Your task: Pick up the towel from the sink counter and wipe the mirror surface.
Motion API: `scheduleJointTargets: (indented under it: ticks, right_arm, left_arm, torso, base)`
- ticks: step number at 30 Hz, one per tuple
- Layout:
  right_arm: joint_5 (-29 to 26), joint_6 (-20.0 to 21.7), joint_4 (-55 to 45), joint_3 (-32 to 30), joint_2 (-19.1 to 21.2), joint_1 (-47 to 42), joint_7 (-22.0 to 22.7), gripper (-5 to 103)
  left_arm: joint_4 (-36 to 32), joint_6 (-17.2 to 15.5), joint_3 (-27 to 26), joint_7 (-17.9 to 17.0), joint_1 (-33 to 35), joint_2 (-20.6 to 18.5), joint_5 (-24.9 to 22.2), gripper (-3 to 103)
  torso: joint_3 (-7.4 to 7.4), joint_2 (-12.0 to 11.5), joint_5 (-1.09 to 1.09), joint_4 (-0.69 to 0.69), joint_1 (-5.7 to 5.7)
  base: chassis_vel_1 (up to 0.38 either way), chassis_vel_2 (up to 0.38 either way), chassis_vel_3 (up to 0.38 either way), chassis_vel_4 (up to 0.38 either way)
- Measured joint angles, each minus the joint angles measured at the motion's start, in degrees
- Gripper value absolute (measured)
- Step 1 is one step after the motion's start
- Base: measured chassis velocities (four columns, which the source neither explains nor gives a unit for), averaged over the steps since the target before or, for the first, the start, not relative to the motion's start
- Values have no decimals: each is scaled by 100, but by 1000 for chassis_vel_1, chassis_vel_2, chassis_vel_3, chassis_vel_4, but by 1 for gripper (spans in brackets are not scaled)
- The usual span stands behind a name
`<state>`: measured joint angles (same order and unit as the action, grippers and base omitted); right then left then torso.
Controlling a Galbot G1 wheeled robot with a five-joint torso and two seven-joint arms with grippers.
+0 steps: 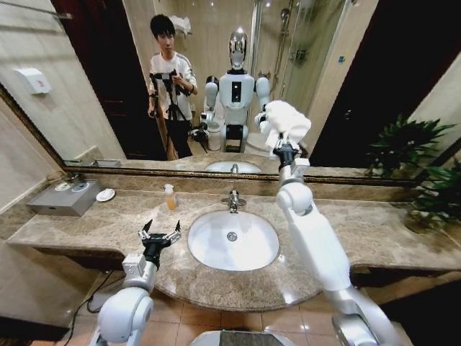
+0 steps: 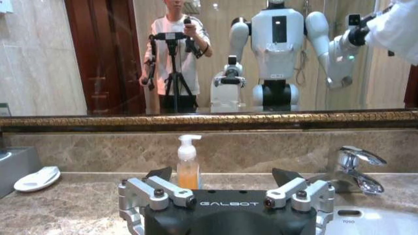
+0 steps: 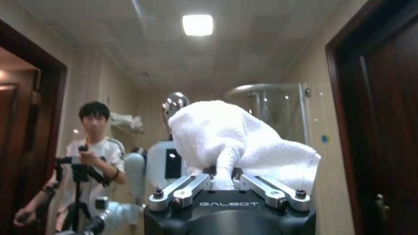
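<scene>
the right gripper [image 1: 286,149] is clenched on the towel [image 1: 287,122], raised at the far side against the mirror surface [image 1: 216,72]; contact probably exists, though it's hard to confirm. the left gripper [image 1: 160,235] hangs released over the near table [image 1: 86,227], left of the basin [image 1: 233,240]. the bunched cloth could slip out under sideways drag. counted: 1 towel, 1 soap bottle [image 1: 170,197], 1 faucet [image 1: 233,200], 2 grippers.

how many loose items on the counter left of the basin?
3: a soap bottle by the sink counter's back wall, a white soap dish further left, and a grey tray at the far-left end. Smaller items could be hidden.
</scene>
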<state>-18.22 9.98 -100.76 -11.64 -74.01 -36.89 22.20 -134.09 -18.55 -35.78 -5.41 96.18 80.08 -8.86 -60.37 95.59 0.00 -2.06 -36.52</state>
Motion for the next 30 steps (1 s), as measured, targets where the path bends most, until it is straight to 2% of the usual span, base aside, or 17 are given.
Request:
scheduleJointTargets:
  ticks: [5,12,16,21,27,28,30]
  right_arm:
    - [-153,137,11,-187,156,-71,25,8]
    - [-234,211,-122,-367,361,286,151,8]
    - [-163,216,-255,-208,357,457,181,8]
    - [-84,238,-81,231,124,604,153,8]
    - [-129,295,-70,284,95,213,135,8]
    - [-126,293,-93,188,154,-36,102,8]
    - [-129,283,-97,90,205,-161,85,8]
  left_arm:
    - [0,0,0,0,0,0,0,100]
    - [0,0,0,0,0,0,0,100]
    - [0,0,0,0,0,0,0,100]
    - [0,0,0,0,0,0,0,100]
    - [0,0,0,0,0,0,0,100]
    - [0,0,0,0,0,0,0,100]
    - [0,0,0,0,0,0,0,100]
  torso:
    - [0,0,0,1,0]
    - [0,0,0,1,0]
    - [1,0,-1,0,0]
    - [0,1,-1,-3,0]
    - [0,0,-1,0,-1]
    - [0,1,1,4,0]
    - [0,1,0,2,0]
  base:
    - [0,0,0,0]
    - [0,0,0,0]
    - [0,0,0,0]
    - [0,0,0,0]
    - [0,0,0,0]
    - [0,0,0,0]
    - [0,0,0,0]
